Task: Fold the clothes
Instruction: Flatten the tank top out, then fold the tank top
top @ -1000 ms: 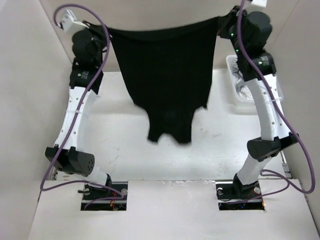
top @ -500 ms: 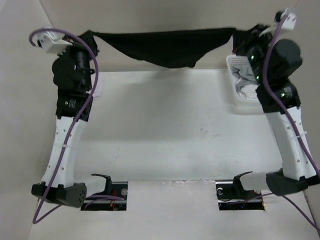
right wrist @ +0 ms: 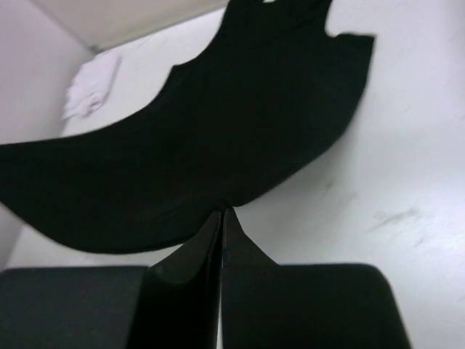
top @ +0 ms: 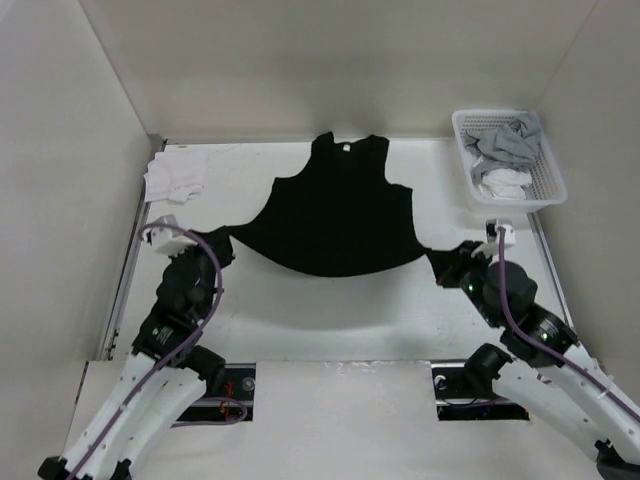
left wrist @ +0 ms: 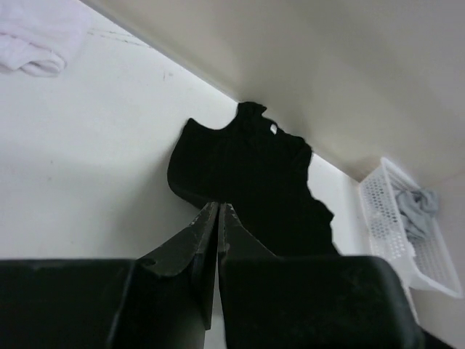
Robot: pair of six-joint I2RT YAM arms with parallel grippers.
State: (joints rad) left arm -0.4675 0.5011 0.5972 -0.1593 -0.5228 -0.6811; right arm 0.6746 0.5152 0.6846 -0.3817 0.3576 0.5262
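- Black T-shirt (top: 335,215) is pinched at both near hem corners, the left gripper (top: 226,240) and the right gripper (top: 434,264) each clenched tight on the fabric.
- Between them the hem sags in a slack curve above the table (top: 300,310); beyond it the body lies spread flat, collar at the far side.
- No fold shows yet. Spreading looks nearly finished, and all the folding is left.
- Both arms crouch low by their bases, wrists reaching far and inward.
- White cloth (top: 175,178) lies far left and a basket (top: 462,140) far right, both apart from the shirt.
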